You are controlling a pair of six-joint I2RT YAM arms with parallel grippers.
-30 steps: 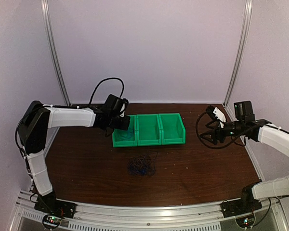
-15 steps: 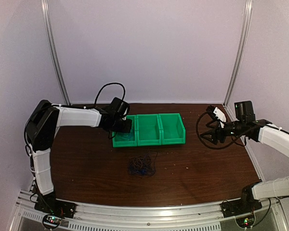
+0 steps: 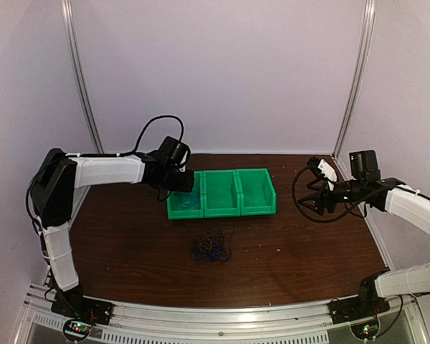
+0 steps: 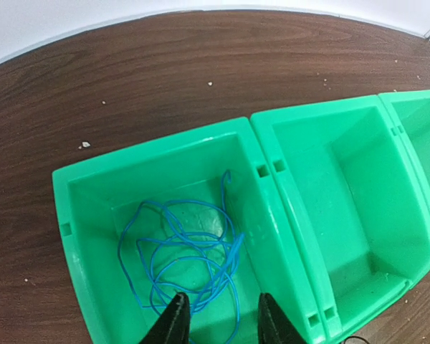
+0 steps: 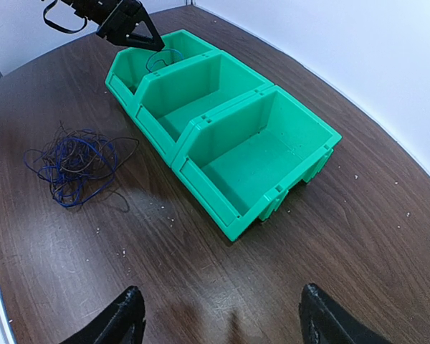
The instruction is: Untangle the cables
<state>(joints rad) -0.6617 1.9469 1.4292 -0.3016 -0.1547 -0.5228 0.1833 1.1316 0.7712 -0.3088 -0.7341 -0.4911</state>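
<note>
Plainly, the left gripper (image 4: 218, 324) hangs with its fingers parted over the leftmost green bin (image 4: 72, 193), a loose blue cable (image 4: 183, 251) coiled directly beneath it. The tangle of cables (image 3: 211, 246) lies base-side of it, nearer it than the wide-spread right gripper (image 5: 222, 319).

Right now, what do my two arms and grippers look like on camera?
Both the left arm and right arm have white shell links with black joints and bases. A thin black cable loops above the left wrist; a second black cable loops by the right wrist. The left gripper and right gripper have black, tapered fingers.
</note>
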